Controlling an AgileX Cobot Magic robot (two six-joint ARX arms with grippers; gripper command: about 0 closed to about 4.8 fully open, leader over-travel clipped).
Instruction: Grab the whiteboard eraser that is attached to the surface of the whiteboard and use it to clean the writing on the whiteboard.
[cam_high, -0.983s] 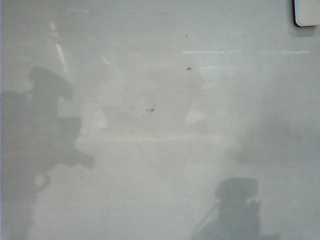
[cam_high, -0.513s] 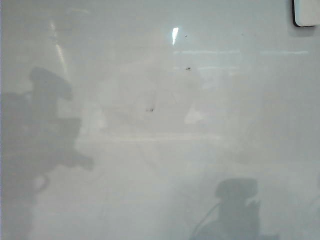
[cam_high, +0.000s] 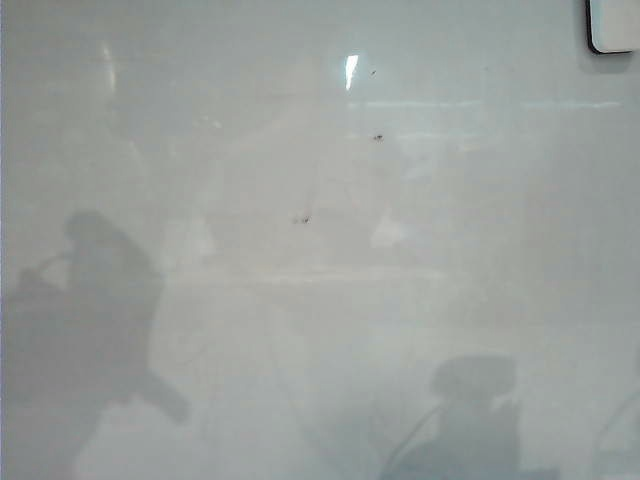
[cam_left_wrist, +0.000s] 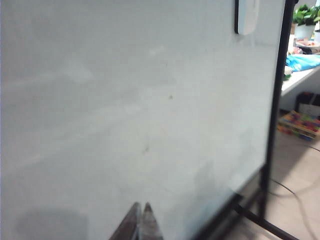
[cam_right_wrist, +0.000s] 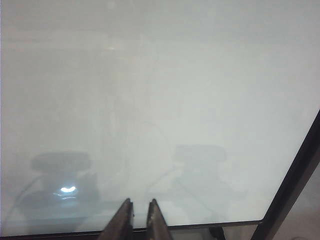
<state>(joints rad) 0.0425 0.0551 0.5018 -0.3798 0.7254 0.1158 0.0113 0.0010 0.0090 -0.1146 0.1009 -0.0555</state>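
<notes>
The whiteboard (cam_high: 320, 300) fills the exterior view, glossy and pale grey. The white whiteboard eraser (cam_high: 612, 25) clings to it in the top right corner and also shows in the left wrist view (cam_left_wrist: 246, 16). No writing is in view, only faint smears and tiny dark specks (cam_high: 300, 219). My left gripper (cam_left_wrist: 141, 206) is shut and empty, pointing at the board far from the eraser. My right gripper (cam_right_wrist: 140, 202) is shut down to a narrow slit, holds nothing and hangs near the board's lower edge. The exterior view shows only the arms' shadows.
A black frame (cam_left_wrist: 274, 125) edges the board, with a stand leg (cam_left_wrist: 260, 220) on the floor. Beyond it stand a shelf with blue cloth (cam_left_wrist: 305, 62), a plant (cam_left_wrist: 306, 17) and a colourful box (cam_left_wrist: 299, 124). The frame's bottom rail (cam_right_wrist: 200, 227) shows by my right gripper.
The left arm's shadow on the board has dropped lower and changed shape. A bright glint has appeared near the top. The eraser and the right arm's shadow have not moved.
</notes>
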